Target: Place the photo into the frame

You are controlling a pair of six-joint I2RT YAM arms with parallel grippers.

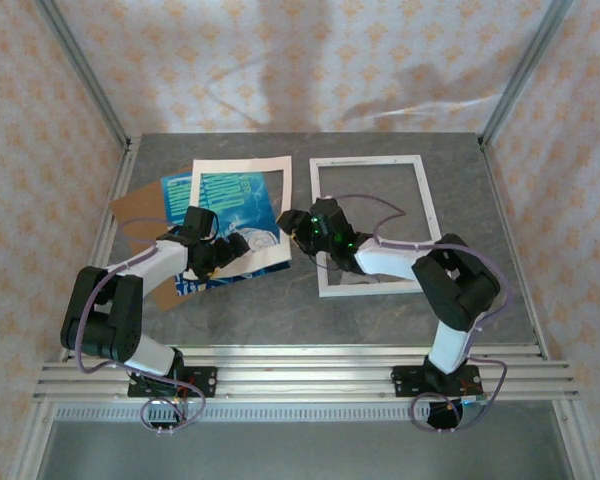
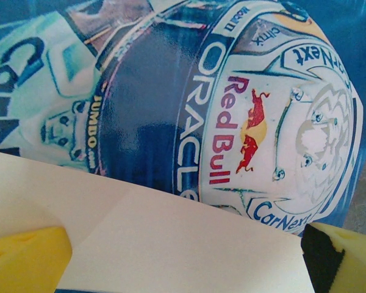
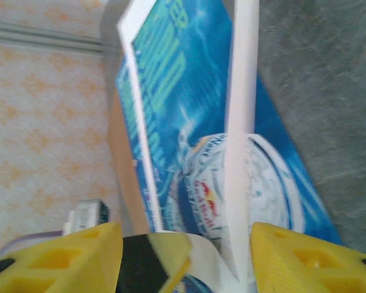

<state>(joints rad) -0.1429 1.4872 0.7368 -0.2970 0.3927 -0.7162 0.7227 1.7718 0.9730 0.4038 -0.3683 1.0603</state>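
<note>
The grey desk (image 1: 280, 310) carries everything in its far half. The frame (image 1: 366, 161), thin and white, lies flat right of the middle, and the bare desk shows through its opening. The right arm crosses its left edge.

Towards the far left corner lies a brown backing board (image 1: 140, 210), one corner reaching the desk's left edge. A cream mat (image 1: 240, 166) rests partly on the board, its right edge just beside the frame's left edge.

The photo (image 1: 230, 200) is under the mat: teal-blue, with pale lettering and a white helmet showing through the mat's window. Its near left corner sticks out past the mat's near edge, so it is well outside the frame.

The left gripper (image 1: 217, 252) hovers over the mat's near border. In the left wrist view its yellow fingers are spread wide, holding nothing.

The right gripper (image 1: 292, 225) is at the mat's right edge, between mat and frame. In the right wrist view its fingers stand apart with the mat's border strip between them. The strip is close to one finger and there is a clear gap to the other; I cannot tell whether it touches the nearer finger
</note>
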